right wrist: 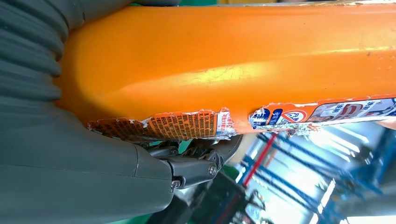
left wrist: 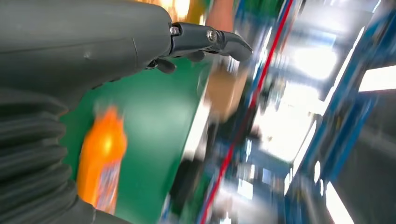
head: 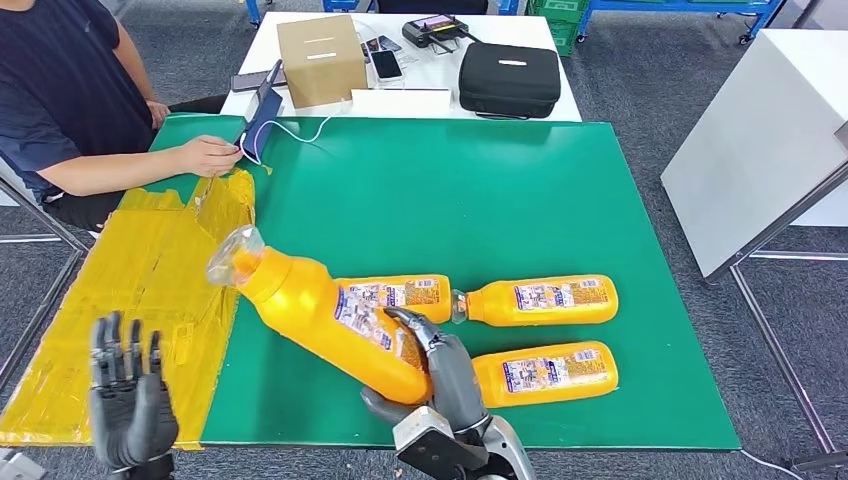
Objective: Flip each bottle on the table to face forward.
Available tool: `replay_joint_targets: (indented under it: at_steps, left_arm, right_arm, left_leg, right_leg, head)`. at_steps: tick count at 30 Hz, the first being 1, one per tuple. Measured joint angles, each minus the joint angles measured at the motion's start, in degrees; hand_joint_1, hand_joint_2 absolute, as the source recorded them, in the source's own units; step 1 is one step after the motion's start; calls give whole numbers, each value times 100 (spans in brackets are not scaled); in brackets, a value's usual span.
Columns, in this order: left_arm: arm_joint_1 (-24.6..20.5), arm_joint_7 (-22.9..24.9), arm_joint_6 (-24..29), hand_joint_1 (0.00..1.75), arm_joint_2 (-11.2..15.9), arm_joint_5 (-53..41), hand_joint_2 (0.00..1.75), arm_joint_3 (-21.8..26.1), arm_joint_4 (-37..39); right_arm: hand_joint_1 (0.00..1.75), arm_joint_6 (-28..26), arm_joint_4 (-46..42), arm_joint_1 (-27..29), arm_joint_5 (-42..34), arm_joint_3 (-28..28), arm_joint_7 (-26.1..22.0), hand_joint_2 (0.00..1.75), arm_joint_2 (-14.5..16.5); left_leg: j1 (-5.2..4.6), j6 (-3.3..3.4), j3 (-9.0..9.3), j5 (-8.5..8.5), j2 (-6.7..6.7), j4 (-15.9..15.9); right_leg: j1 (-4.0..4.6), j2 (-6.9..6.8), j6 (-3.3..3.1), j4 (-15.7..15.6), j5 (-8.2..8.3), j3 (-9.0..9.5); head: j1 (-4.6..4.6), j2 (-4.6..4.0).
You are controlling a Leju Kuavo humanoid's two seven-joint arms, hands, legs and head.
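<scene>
My right hand point(head: 440, 370) grips the base of a big orange bottle point(head: 320, 315) and holds it tilted above the green mat point(head: 450, 190), its clear cap point(head: 233, 255) pointing up and to the left. Up close in the right wrist view, that bottle point(right wrist: 233, 60) shows a torn label against my right hand point(right wrist: 93, 177). Three more orange bottles lie on their sides: one point(head: 410, 293) partly behind the lifted bottle, one point(head: 540, 300) to its right, one point(head: 545, 372) nearer me. My left hand point(head: 128, 395) hovers open over yellow paper; its fingers point(left wrist: 205, 39) hold nothing.
Yellow paper point(head: 130, 290) covers the table's left side. A seated person rests a hand point(head: 205, 155) at the mat's far left corner beside a blue object point(head: 262, 125). A cardboard box point(head: 320, 58), phones and a black case point(head: 510, 78) sit on the white table beyond.
</scene>
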Motion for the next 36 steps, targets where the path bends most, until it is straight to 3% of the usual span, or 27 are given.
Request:
replay_joint_targets:
  at_steps: [5, 9, 27, 36]
  left_arm:
    - [256, 154, -1369, 0, -16, 158, 175, -320, 40]
    - [434, 213, -1845, 0, -13, 341, 175, -581, 46]
    - [603, 279, -1987, 0, 52, 602, 175, -969, 63]
    - [597, 165, -1757, 0, 96, 601, 175, -1067, 165]
  right_arm:
    - [175, 174, -114, 33, 63, -31, -103, 175, 20]
    - [175, 335, -95, 23, 206, -16, -120, 175, 44]
    - [175, 673, 751, -517, 987, 458, -180, 175, 75]
    - [175, 765, 1669, -991, 1475, 1107, -316, 175, 167]
  left_leg:
    - [0, 0, -6, -1, -2, 0]
    - [1, -1, -7, -1, -3, -1]
    - [1, 0, -8, 1, -4, -1]
    - [3, -1, -5, 2, -4, -1]
  right_leg:
    - [0, -2, 0, 0, -2, -4]
    - [1, -2, -1, 0, -2, -5]
    - [1, -3, -1, 0, -2, -3]
    - [2, -4, -2, 0, -2, -7]
  head:
    - [1, 0]
    - [1, 0]
    - [2, 0]
    - [1, 0]
